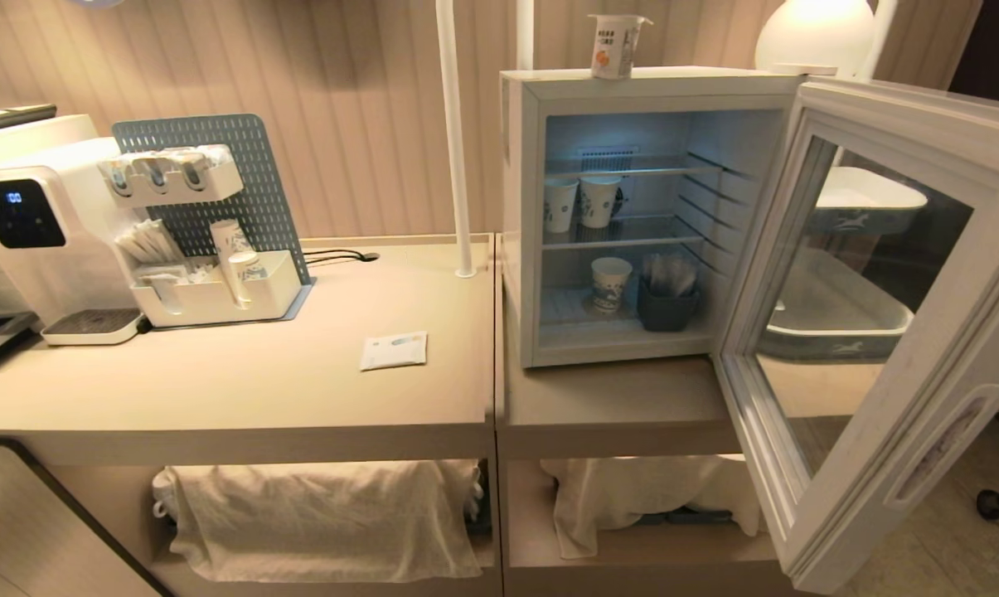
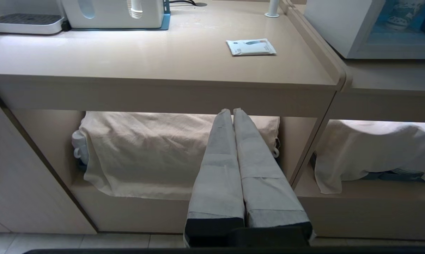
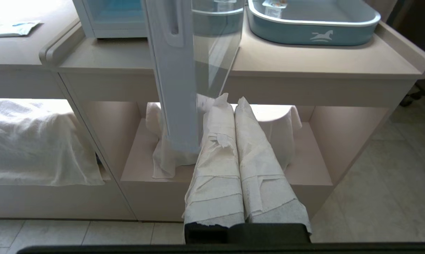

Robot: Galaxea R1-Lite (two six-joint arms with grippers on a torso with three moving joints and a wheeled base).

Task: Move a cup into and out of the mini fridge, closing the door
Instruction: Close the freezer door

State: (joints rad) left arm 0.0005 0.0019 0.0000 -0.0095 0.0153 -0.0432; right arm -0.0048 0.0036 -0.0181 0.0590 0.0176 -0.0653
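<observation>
The cup [image 1: 617,46] stands upright on top of the mini fridge [image 1: 522,224], near the front edge of its roof; the fridge sits on the right-hand bench [image 1: 615,406] with the door [image 1: 889,332] swung wide open toward the robot's right; inside, two paper cups [image 1: 582,201] stand on the middle wire shelf, and a third paper cup [image 1: 611,283] stands beside a dark holder [image 1: 669,303] on the bottom; a white packet [image 1: 394,350] lies flat on the left bench; the left claw [image 2: 232,112] hangs clenched and empty before the cloth-covered lower shelf; the right claw [image 3: 233,100] hangs clenched and empty just beside the door's lower edge.
</observation>
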